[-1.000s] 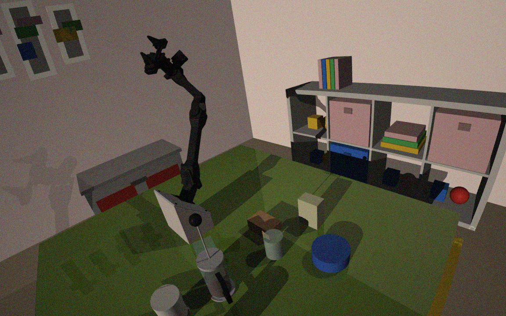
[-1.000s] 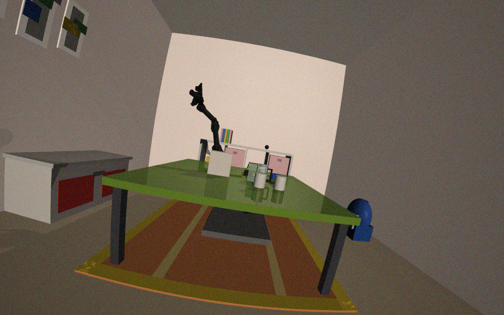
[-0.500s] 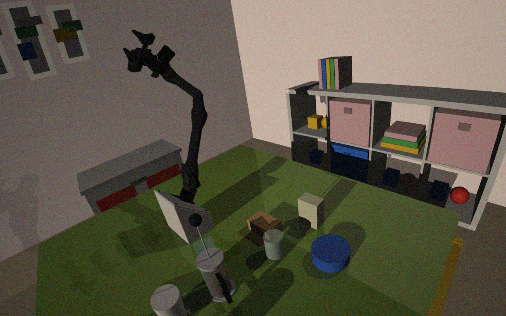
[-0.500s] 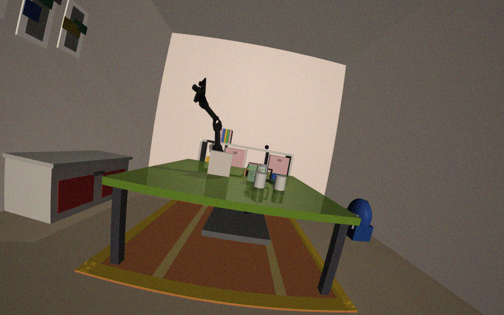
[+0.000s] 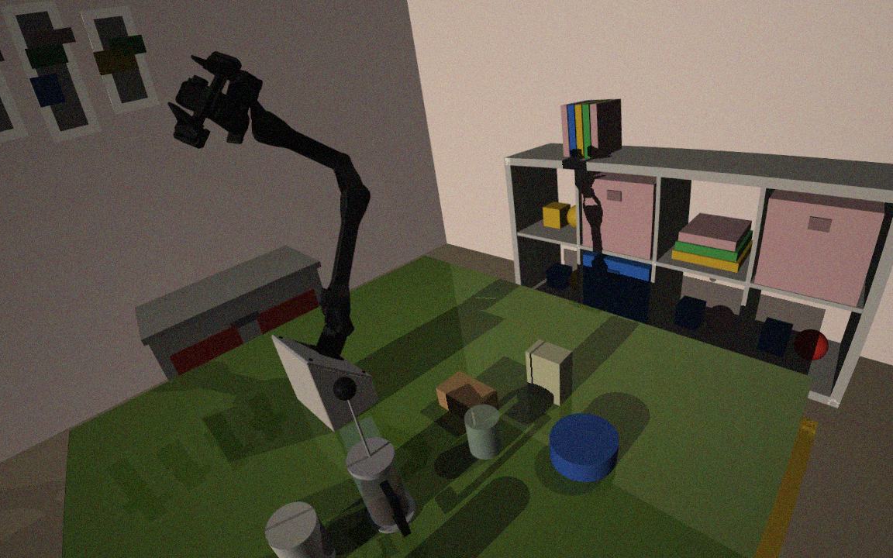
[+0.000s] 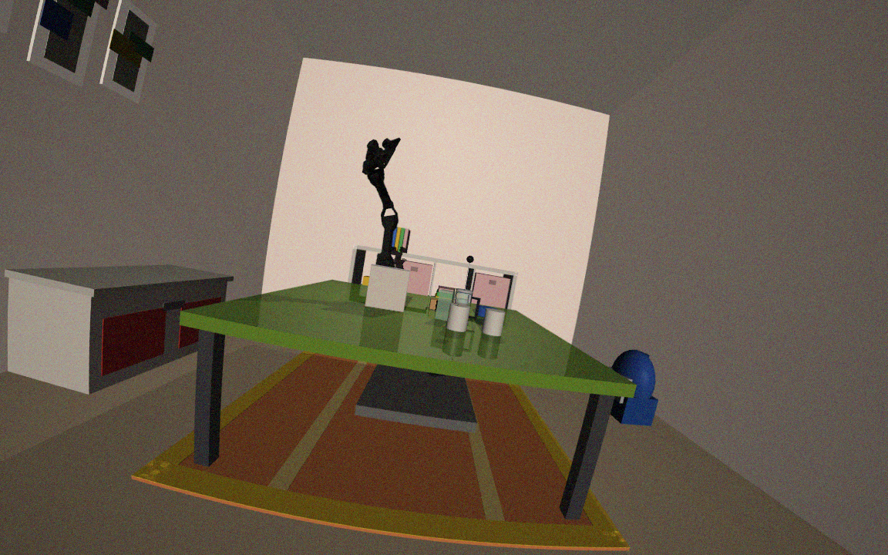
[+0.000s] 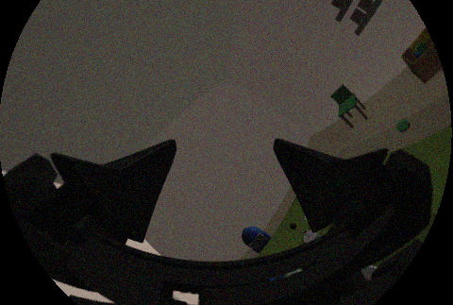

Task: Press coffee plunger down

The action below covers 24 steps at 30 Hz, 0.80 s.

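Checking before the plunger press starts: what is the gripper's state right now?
Gripper: open wide, holding nothing, raised well above the coffee press.

The grey canister (image 5: 291, 531) is cut off by the top view's bottom edge.
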Tool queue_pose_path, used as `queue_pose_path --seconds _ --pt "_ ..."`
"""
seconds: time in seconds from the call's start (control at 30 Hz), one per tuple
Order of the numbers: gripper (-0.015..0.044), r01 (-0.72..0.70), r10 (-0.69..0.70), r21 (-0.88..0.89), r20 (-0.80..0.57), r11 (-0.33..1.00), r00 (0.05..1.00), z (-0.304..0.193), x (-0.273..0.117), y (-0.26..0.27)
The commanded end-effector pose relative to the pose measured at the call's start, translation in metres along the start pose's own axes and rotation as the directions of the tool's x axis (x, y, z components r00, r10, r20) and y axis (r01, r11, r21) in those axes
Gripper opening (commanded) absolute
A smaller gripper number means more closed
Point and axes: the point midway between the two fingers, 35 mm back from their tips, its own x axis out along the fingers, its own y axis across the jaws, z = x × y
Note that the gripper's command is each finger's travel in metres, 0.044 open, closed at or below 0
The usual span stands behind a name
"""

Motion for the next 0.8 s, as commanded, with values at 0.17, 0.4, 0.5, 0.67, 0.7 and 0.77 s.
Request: queue_pose_path --seconds 0.17,0.4,0.5,0.67,0.7,0.77 --pt "0.0440 0.065 -0.133 -0.255 -0.257 0.965 0.957 -0.108 0.092 -0.070" --pt "0.0440 0.008 -0.255 -0.473 -0.461 0.881 0.850 -0.217 0.131 -0.129" --pt "0.0440 -0.052 -0.308 -0.552 -0.539 0.832 0.784 -0.266 0.136 -0.154" --pt "0.0440 -0.189 -0.390 -0.640 -0.647 0.745 0.655 -0.343 0.131 -0.193" --pt "0.0440 -0.222 -0.406 -0.652 -0.665 0.725 0.626 -0.357 0.128 -0.200" --pt "0.0440 -0.290 -0.440 -0.668 -0.698 0.686 0.565 -0.386 0.120 -0.217"
